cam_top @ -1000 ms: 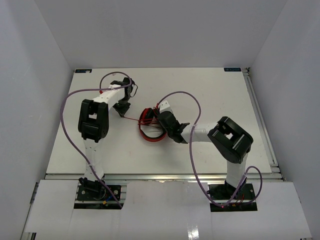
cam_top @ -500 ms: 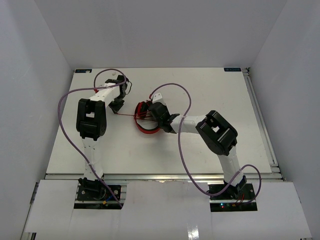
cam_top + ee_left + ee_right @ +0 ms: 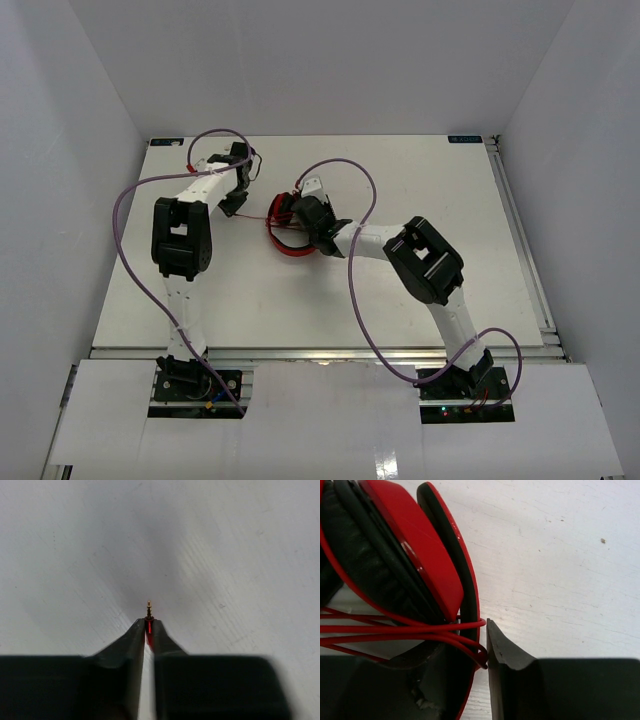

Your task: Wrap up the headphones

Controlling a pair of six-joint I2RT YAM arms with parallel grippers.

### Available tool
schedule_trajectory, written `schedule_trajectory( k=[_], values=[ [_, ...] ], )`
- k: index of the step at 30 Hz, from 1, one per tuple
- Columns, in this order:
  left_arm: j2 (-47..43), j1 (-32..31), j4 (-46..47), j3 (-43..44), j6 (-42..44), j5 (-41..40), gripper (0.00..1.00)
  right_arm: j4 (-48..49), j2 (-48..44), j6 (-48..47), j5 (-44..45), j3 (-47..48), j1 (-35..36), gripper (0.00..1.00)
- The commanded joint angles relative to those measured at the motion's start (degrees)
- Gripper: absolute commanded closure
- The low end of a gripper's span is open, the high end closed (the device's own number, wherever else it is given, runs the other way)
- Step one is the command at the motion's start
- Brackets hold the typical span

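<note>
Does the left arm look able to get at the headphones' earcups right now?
Probably, but not freely: bare table lies between the left gripper and the headphones, yet it is pinching the cord's plug, and the right gripper already grips them.

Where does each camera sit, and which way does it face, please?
Top external: above and behind the arms, looking down at the table; both whole arms show.
Left wrist: on the left arm, looking down at bare table; left gripper pinches the plug.
Right wrist: close on the headphones; right gripper holds the headband.
Shared: top and right wrist both show the headphones.
</note>
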Motion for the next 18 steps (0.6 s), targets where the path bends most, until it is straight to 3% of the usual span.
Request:
schedule_trajectory(
  k=[1,6,9,14,18],
  values=[
    [-2.09,0.80,1.02,1.33,2.65,-0.96,0.56,-1.18,0.18,0.81,4.49,1.54,-0.90,0.62],
    [-5.67,0.83,1.05,-0.56,3.06,-0.78,0.38,-0.74,-2.36,0.33,2.36,0.48,-0.80,0.41],
    [-9.34,0.78,1.14,-2.01,2.62,-0.23,0.29,-0.61,-4.48,-0.01,1.18,-0.43,-0.54,0.37],
    [-15.16,0.22,1.40,-3.82,3.76,0.39,0.25,0.05,-9.62,-1.03,-0.37,-2.99,0.26,0.34],
    [-20.76,-2.17,3.32,-5.61,10.34,0.90,0.25,-0.80,-14.94,-1.08,-3.38,-4.79,0.67,0.32]
  ],
)
